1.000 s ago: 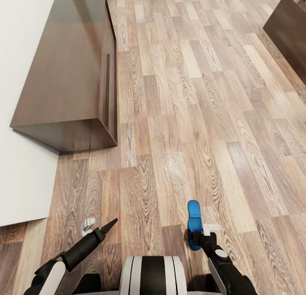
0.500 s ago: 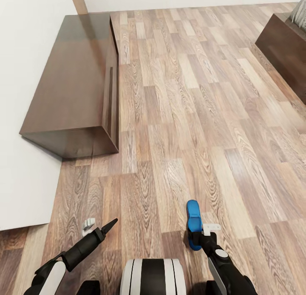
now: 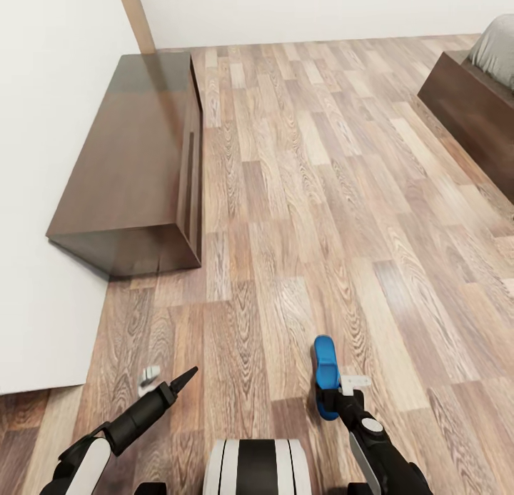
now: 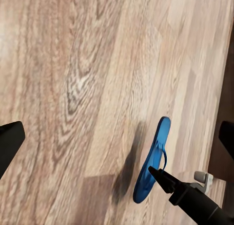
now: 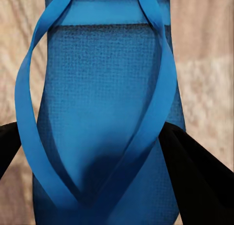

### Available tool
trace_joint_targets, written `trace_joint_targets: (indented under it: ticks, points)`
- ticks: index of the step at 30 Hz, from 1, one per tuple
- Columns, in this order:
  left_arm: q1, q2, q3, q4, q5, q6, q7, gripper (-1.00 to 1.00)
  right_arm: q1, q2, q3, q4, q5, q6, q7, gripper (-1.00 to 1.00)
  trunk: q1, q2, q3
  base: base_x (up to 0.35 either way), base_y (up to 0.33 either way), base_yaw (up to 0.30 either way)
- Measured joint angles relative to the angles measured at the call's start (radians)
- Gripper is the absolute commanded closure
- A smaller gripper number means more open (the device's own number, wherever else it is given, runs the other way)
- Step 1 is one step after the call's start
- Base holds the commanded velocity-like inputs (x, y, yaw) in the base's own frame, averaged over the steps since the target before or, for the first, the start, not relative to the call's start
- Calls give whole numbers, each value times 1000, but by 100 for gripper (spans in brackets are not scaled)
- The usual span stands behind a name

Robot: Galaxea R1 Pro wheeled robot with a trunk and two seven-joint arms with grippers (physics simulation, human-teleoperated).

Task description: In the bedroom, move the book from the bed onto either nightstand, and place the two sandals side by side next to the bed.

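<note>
While the head view looks down over the wood-plank floor (image 3: 300, 195), we see one bright blue sandal (image 3: 325, 376) held above the boards at the lower right. Its flat sole has a fine woven texture, and two blue straps (image 5: 29, 118) run together into a V. Our right gripper (image 3: 335, 393) is clamped on the sandal, with a black finger (image 5: 200, 171) on each side of the sole. Our left gripper (image 3: 168, 384) holds nothing, its fingers spread wide apart above the floor. A long low dark dresser (image 3: 135, 173) stands against the white wall (image 3: 50, 123) at the left. A corner of the bed (image 3: 471, 102) shows at the far right, well apart from the sandal.
</note>
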Motion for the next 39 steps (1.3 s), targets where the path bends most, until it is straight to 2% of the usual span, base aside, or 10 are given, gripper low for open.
trace_joint_targets:
  ticks: [13, 19, 20, 23, 31, 39]
  points:
    - [0, 0, -5, 2, 0, 0, -1, -100, 0, 0, -1, -14, 0, 8, 2, 100, -6, 3, 50, 0, 0, 0]
    - [0, 0, -40, 44, -2, -1, 0, -100, 1, 0, -1, -4, -4, 13, 7, 100, -9, 4, 74, 0, 0, 0]
    - [0, 0, -69, 89, -5, -5, -1, -100, 1, 0, -1, -3, -14, 14, 8, 100, -9, 5, 77, 0, 0, 0]
    - [0, 0, -90, 139, -7, -20, 0, -100, 1, 0, -1, -2, -43, 14, 8, 100, -10, 5, 89, 0, 0, 0]
    - [0, 0, -100, 163, -50, -36, -1, -100, 2, 0, -1, -3, -71, 14, 8, 100, -14, 7, 120, 0, 0, 0]
    - [0, 0, -100, 180, -60, -38, -1, -100, 2, 0, -1, -3, -72, 14, 8, 100, -18, 9, 151, 0, 0, 0]
